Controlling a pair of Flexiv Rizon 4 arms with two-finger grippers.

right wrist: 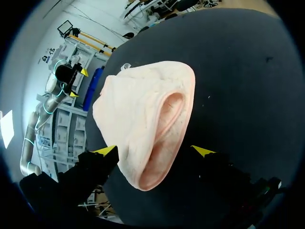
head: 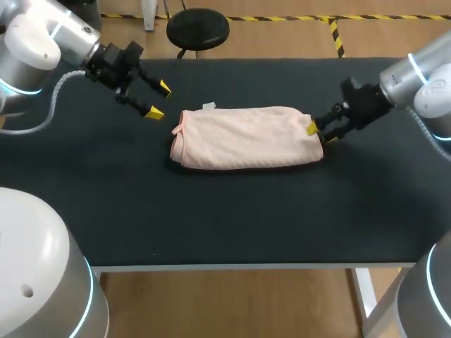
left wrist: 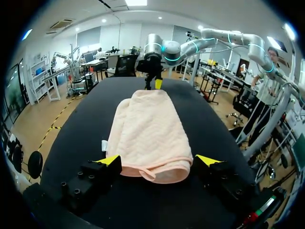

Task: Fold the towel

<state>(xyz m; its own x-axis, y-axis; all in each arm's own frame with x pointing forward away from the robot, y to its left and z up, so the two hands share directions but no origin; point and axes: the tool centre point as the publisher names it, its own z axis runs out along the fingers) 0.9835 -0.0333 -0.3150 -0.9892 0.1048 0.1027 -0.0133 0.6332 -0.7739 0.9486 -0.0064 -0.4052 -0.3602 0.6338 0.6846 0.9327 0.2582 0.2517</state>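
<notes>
The towel [head: 246,137] is lying near the middle of the black table [head: 211,218], already doubled into a long pink band, so an end-over-end fold is probably what is left. The right gripper [head: 320,134] is sitting low at the band's right end with its fingers spread wide and the rounded end of the cloth lying between them. One tip seems to be brushing the fabric while the other is standing clear, so it is judged not to be pinching. The left gripper [head: 159,100] is hovering just off the opposite end, jaws wide apart and holding nothing, likely lining up on that end. In the head view the towel is not hiding the right gripper's lower fingertip, and the layers inside the fold are not showing.
</notes>
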